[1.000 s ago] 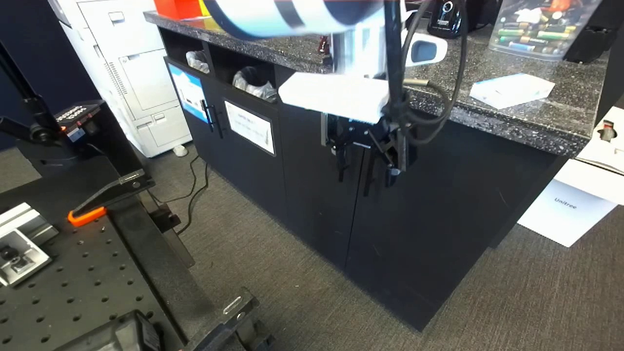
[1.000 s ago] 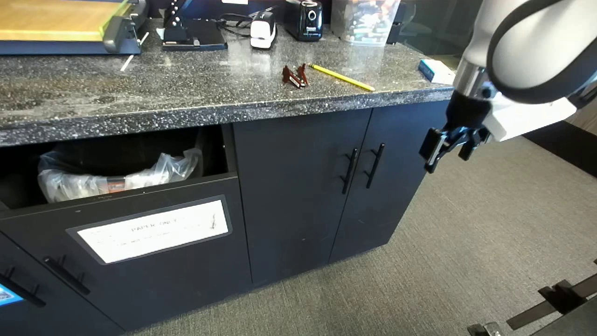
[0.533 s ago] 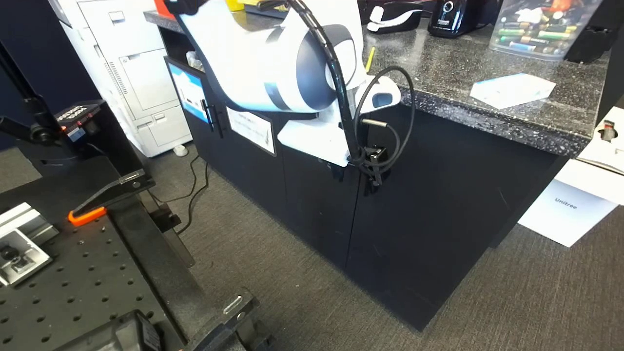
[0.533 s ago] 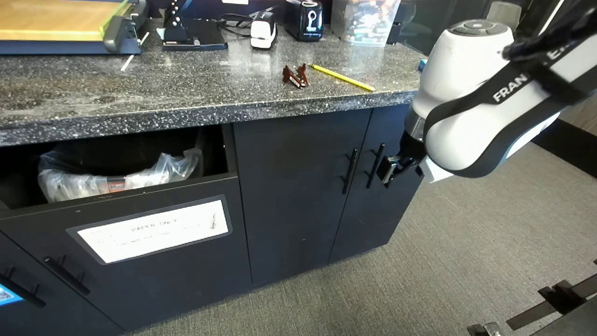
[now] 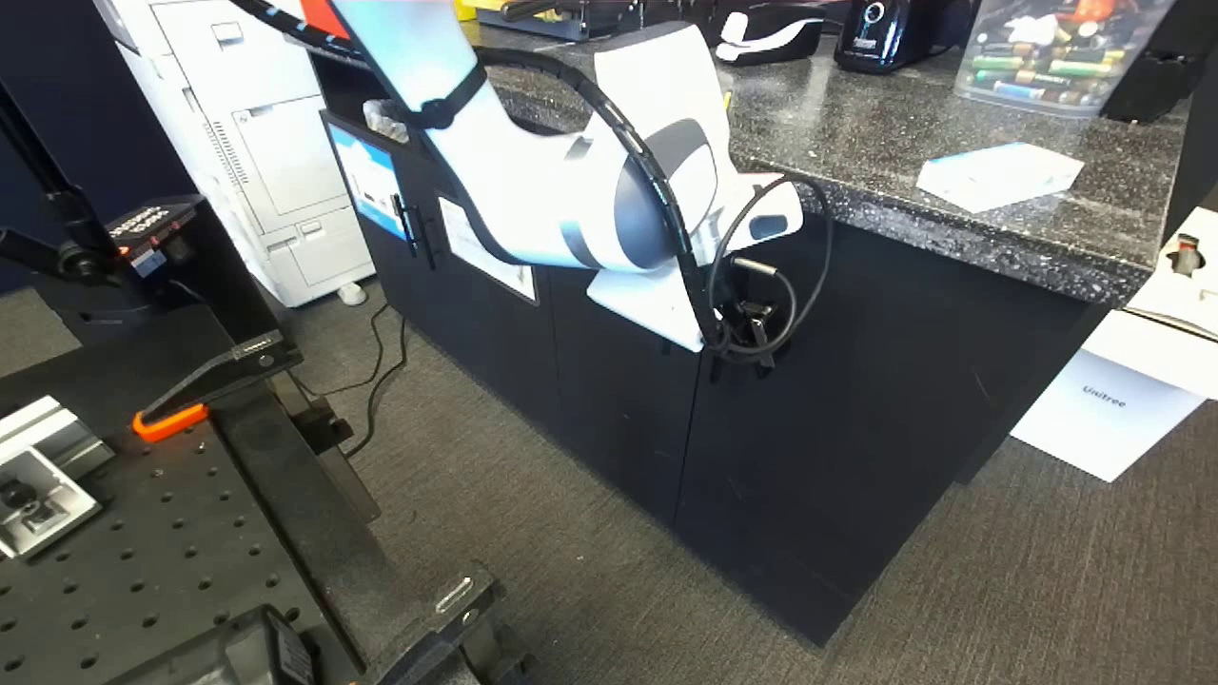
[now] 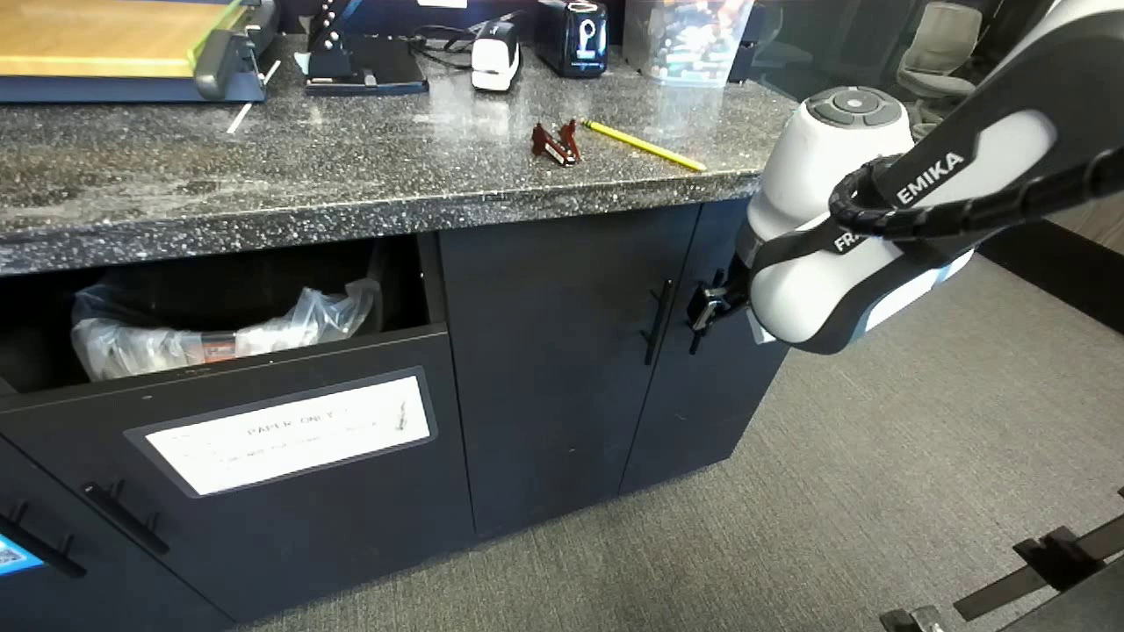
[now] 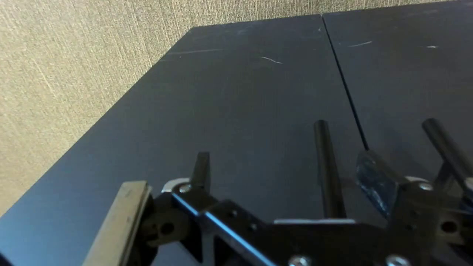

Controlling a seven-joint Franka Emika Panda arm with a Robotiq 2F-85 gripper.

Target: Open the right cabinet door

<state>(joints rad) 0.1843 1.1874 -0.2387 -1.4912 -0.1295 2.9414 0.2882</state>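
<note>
Closer than a second ago, we hold the end effector [image 7: 255, 173] spread, the bar handle [image 7: 328, 170] showing between its fingers [image 7: 377, 183]; the right cabinet door [image 5: 847, 447] sits closed under the surface [image 6: 369, 154], so gripping likely follows.

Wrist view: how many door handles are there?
2: one handle on the right cabinet door, framed by the open gripper; another handle on the twin door, across the seam. More could hide behind the gripper.

The flat black right cabinet door [image 6: 698, 404], slim bar handle [image 7: 327, 166] near its left edge, stands closed.
</note>
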